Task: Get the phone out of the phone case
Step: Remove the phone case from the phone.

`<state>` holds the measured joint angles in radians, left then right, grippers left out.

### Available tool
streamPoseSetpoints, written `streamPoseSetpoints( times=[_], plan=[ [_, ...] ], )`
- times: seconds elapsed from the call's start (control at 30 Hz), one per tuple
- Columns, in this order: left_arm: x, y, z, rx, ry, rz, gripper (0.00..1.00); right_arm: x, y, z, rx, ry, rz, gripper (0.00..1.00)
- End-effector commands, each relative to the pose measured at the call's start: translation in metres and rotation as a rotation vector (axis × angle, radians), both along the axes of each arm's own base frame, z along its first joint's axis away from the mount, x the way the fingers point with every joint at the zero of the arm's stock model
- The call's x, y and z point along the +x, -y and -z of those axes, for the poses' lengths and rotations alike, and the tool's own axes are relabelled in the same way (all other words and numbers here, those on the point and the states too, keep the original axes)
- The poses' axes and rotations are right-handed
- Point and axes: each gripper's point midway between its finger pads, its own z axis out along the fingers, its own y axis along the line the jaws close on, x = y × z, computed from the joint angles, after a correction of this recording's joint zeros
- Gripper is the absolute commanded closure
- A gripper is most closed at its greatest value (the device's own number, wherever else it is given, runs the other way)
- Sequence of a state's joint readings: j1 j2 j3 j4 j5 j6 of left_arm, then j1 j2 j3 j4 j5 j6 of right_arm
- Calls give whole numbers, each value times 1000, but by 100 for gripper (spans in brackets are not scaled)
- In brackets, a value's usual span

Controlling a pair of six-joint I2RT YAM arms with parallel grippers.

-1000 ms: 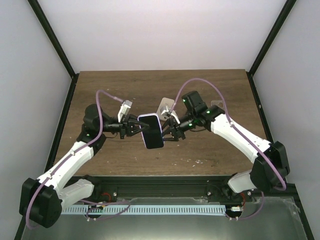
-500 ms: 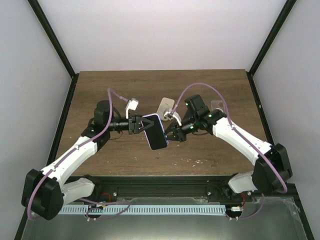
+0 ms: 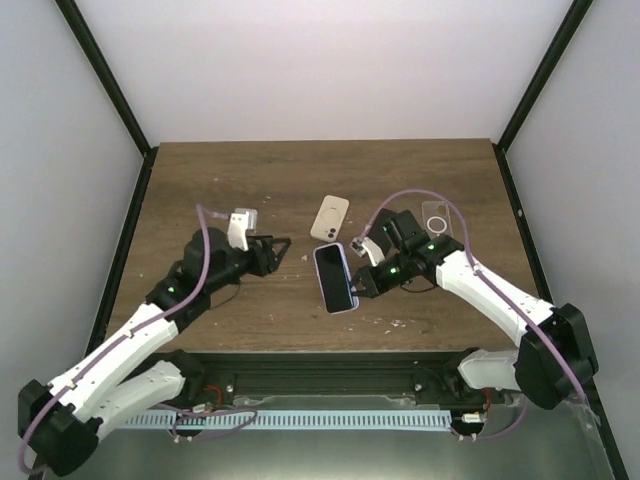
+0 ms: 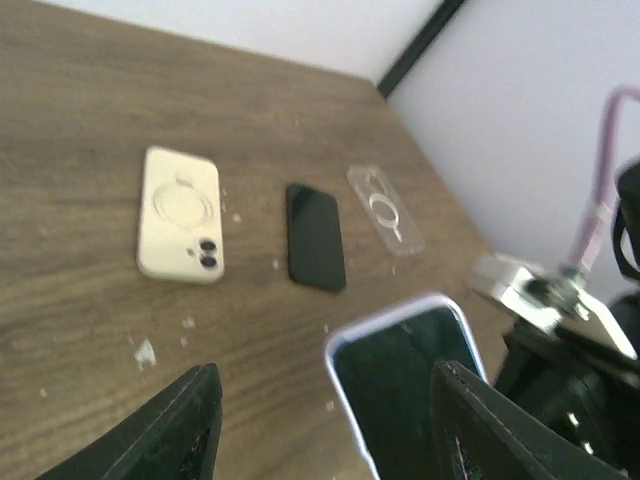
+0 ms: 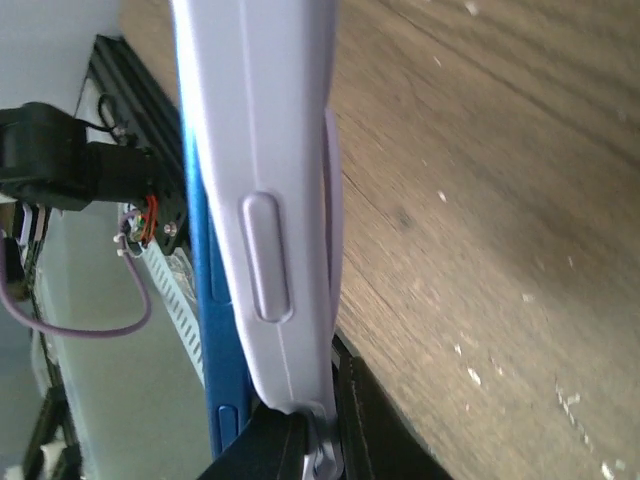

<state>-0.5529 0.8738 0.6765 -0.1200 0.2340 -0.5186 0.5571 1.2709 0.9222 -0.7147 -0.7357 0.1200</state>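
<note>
Big change: handover's done. A second ago both arms held the device up over the middle of the brown wooden desk [image 3: 200,180]. Now the left arm has let go and pulled back toward the left edge. The left fingers [image 3: 276,246] are spread, with nothing between them.

The right arm carries it alone and has brought it down and toward the near edge, just right of centre. The right fingers [image 3: 363,280] are pressed together, pinching the device's right long edge.

The dark-screened blue-bodied phone [image 3: 336,277] sits screen-up, still inside the lavender soft-plastic phone case [image 5: 260,150]. It hangs clear above the desk.

Task is not done, but it looks started. In the right wrist view a strip of blue phone edge shows alongside the lavender wall, so that side seems partly peeled. The pinch looks to be on the case lip rather than the phone body, though that isn't certain.

Judgement: the left fingers opening likely means a regrip, with the left taking the phone or the opposite case edge while the right peels. Risk is a thin one-sided pinch that could let the device swing or slip.

Unrelated clutter toward the far edge: a cream rectangular phone case with a ring on its back [image 3: 330,217], a clear plastic case [image 3: 438,217], and between them a bare black phone [image 4: 315,237], seen whole only in the left wrist view. All are well apart from the work.
</note>
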Motion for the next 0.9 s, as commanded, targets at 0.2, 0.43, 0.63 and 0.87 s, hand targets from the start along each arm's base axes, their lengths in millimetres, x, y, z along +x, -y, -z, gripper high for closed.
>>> streamPoseSetpoints(
  times=[0.2, 0.43, 0.63, 0.87],
  plan=[
    [-40, 32, 60, 381, 26, -48, 46, 34, 15, 39, -103, -186, 259, 99],
    [-53, 76, 82, 539, 134, 37, 46, 56, 11, 28, -91, -168, 352, 99],
    [-52, 103, 94, 647, 217, 104, 42, 58, 9, 52, -132, -249, 444, 99],
    [-47, 119, 111, 697, 244, 130, 43, 72, 7, 73, -188, -275, 472, 99]
  ],
)
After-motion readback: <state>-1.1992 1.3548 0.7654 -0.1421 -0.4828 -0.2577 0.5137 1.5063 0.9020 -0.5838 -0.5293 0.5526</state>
